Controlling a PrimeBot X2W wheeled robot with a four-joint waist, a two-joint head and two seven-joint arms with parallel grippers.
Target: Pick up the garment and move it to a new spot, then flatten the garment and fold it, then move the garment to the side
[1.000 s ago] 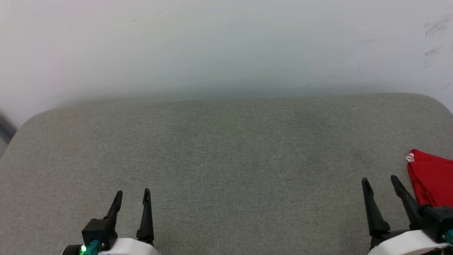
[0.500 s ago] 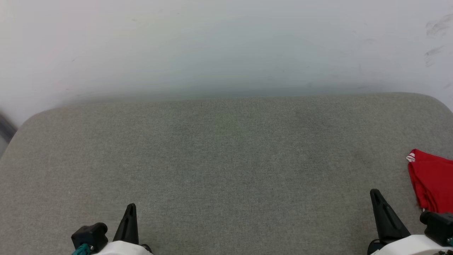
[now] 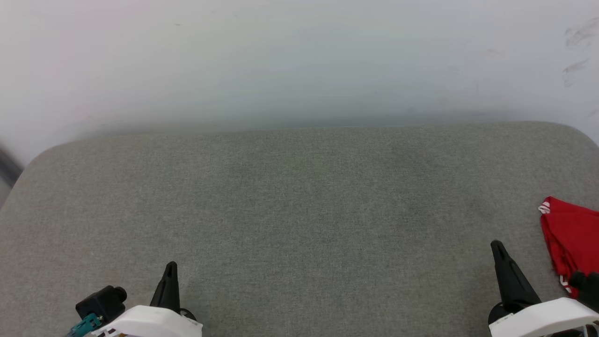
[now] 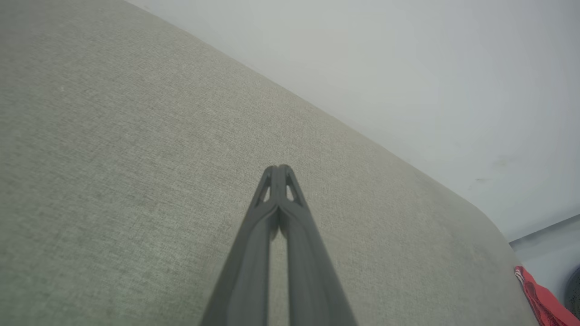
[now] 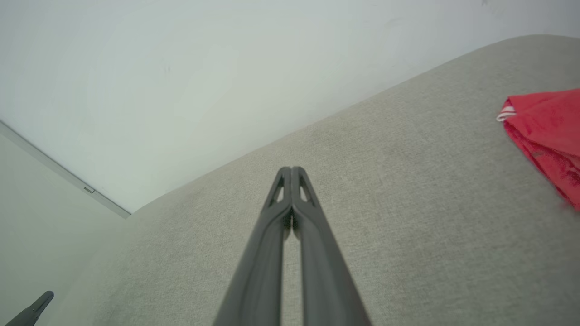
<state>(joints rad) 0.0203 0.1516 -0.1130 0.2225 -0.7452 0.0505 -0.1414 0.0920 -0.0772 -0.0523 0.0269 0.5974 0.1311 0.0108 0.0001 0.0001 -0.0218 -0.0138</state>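
The garment [image 3: 571,238], red with a bit of red-and-white striped trim, lies folded at the far right edge of the grey cushion [image 3: 299,210]; most of it is cut off by the frame. It also appears as a red patch, the garment [image 5: 546,136], at the right of the right wrist view, and as a red sliver, the garment [image 4: 539,303], at the lower right of the left wrist view. My right gripper [image 3: 497,247] is shut and empty, just left of the garment and apart from it. My left gripper [image 3: 171,267] is shut and empty at the lower left.
A pale wall [image 3: 299,61] rises behind the cushion's far edge. The cushion's corners are rounded at the back left and back right. The left gripper's dark tip [image 5: 38,303] shows at the lower left of the right wrist view.
Both grippers have gone from open to shut with nothing in them, and both have drawn back toward the bottom edge of the head view. The garment has not moved.
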